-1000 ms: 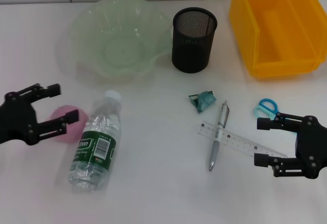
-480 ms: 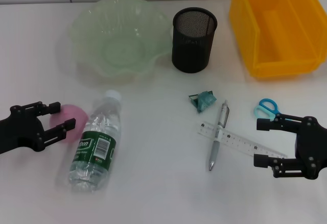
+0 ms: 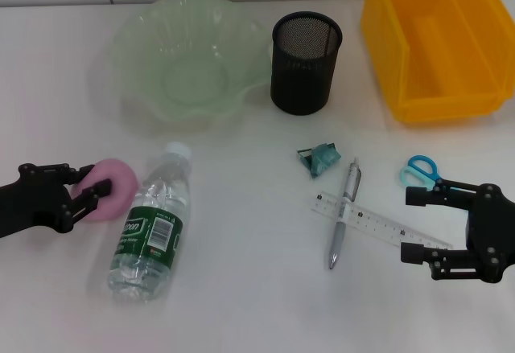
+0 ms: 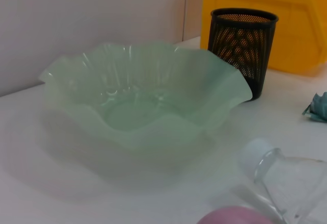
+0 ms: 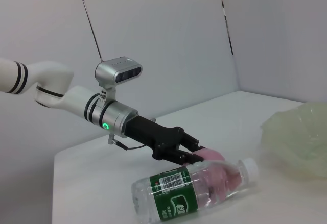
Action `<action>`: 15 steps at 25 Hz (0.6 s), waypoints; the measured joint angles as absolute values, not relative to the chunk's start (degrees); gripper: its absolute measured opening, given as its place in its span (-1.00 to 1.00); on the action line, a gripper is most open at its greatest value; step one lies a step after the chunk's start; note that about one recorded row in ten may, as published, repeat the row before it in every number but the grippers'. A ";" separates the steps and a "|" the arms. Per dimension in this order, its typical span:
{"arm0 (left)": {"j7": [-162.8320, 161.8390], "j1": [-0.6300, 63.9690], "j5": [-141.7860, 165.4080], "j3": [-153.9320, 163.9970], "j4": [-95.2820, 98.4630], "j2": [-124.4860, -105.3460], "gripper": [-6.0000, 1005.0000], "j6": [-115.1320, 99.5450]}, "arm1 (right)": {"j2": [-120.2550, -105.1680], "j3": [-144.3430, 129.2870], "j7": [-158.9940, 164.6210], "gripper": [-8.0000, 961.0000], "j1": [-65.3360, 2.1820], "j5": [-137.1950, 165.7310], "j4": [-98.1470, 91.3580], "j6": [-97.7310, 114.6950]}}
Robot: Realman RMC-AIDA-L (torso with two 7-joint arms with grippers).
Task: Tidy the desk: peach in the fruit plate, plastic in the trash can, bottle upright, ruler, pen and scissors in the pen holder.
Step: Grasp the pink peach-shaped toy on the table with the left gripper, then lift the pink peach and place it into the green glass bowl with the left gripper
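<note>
Head view: I am watching the left end effector (image 3: 87, 185) sitting at 9 o'clock on the surface (image 3: 241, 289), its fingers narrowed around the pink peach (image 3: 113, 190) and apparently gripping it. The peach is lying just beside the fallen bottle (image 3: 153, 224), possibly touching its shoulder. Risk, as I judge it: lifting could be nudging the bottle and setting it rolling, and the round fruit could be slipping out of a shallow pinch. The fruit plate (image 3: 185, 63) is waiting at 11 o'clock, nothing in it. The pen holder (image 3: 306, 62) is standing at 12 o'clock, the yellow trash can (image 3: 434, 47) at 1 o'clock. The plastic (image 3: 319, 158) scrap is lying near centre. The pen (image 3: 344, 212) is crossing the ruler (image 3: 370, 223), so picking either one could be dragging the other. The right end effector (image 3: 417, 224) is idling at 4 o'clock, spread wide, over the ruler's end, the blue scissors (image 3: 420, 170) partly hidden just behind it. The bottle's green label is showing a barcode; the ruler's marks are too small to read.

Left wrist view: I am seeing the peach's top (image 4: 235, 216), the bottle cap, plate and holder; no fingers are showing.

Right wrist view: the left arm is reaching over the peach behind the bottle (image 5: 194, 191). The label is carrying white characters that I cannot read.
</note>
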State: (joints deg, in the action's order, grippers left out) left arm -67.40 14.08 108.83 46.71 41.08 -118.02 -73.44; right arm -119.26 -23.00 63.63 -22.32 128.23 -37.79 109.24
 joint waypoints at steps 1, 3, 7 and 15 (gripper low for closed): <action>-67.46 14.22 109.08 46.71 41.07 -118.08 -0.12 -73.15 | -119.26 -22.98 63.63 0.71 -22.33 128.23 -37.79 109.24; -67.51 14.42 109.34 46.77 41.02 -118.18 -0.26 -72.89 | -119.26 -22.94 63.63 0.71 -22.33 128.23 -37.79 109.24; -68.10 14.43 109.14 46.59 41.21 -118.37 -0.46 -73.37 | -119.26 -22.90 63.63 0.71 -22.38 128.23 -37.79 109.25; -70.45 14.43 106.10 46.38 42.38 -118.33 -0.66 -75.84 | -119.27 -22.75 63.64 0.71 -22.49 128.23 -37.79 109.25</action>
State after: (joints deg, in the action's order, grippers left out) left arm -70.45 14.43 106.10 46.38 42.38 -118.33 -75.84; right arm -119.27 -22.75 63.64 -22.49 128.23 -37.79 109.25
